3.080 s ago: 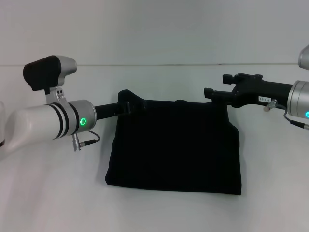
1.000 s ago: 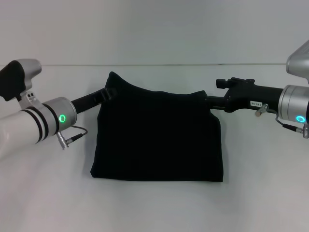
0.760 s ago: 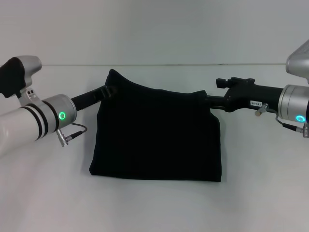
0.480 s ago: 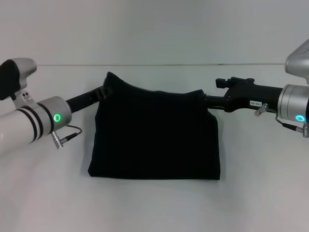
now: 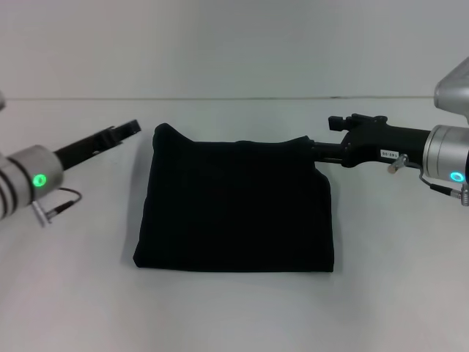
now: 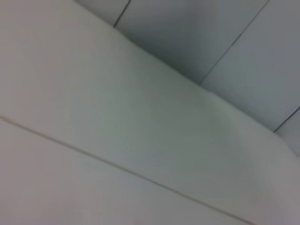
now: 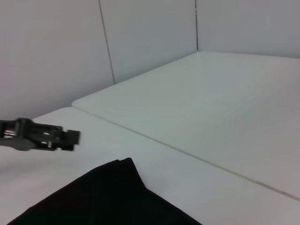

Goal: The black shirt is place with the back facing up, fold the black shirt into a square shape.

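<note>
- Your black shirt (image 5: 234, 209) lies flat on the white table (image 5: 234, 315), about in the middle of the head view, folded into a roughly square block.
- Its near edge runs straight across. Its left and right sides are nearly straight too, with the left side leaning slightly outward toward the near-left corner.
- The far edge is less even: the far-left corner stands up in a small peak, and the far-right corner is drawn up to the right gripper.
- Your left gripper (image 5: 126, 130) is off the cloth, hovering just left of the shirt's far-left corner with a strip of bare table showing between them.
- It grasps nothing. You cannot tell from these views how far apart its fingers are.
- The left arm reaches in from the left edge, with a green ring light showing on its wrist.
- In the right wrist view you see the same left gripper (image 7: 56, 136) over the table, apart from the raised corner of the shirt (image 7: 108, 197).
- Your right gripper (image 5: 316, 152) is at the shirt's far-right corner, its tip meeting the fabric there. The black of the fingers merges with the cloth, but they are open, not clenched on it.
- The right arm comes in level from the right edge.
- The left wrist view shows you only the white table and the wall panels beyond it.
</note>
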### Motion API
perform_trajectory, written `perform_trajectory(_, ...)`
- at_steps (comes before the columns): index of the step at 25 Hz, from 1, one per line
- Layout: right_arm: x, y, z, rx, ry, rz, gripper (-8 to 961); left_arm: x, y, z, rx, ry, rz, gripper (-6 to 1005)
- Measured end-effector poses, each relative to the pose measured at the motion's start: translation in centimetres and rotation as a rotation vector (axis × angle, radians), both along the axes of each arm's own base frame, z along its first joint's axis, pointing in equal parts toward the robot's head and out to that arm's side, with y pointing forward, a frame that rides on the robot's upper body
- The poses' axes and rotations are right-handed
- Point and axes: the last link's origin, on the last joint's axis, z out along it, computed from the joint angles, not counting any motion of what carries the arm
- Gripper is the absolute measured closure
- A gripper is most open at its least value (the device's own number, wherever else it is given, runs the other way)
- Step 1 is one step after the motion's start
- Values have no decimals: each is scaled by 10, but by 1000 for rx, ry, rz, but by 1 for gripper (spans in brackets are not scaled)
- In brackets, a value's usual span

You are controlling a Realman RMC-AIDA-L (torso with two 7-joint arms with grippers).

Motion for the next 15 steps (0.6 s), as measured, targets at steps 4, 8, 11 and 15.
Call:
perform_trajectory(4, -1, -1, 4, -11, 23, 8, 102, -3, -21, 30, 22, -78, -111, 432)
perform_trajectory(8, -8, -10, 7, -64, 74, 56, 99, 22, -43, 40, -32, -120, -388, 347)
perform_trajectory(11, -12, -16, 6, -106, 85, 92, 97, 42, -54, 34, -76, -86, -589, 284)
perform_trajectory(15, -15, -21, -1, -170, 34, 132, 94, 59, -58, 12, -181, 5, -728, 158)
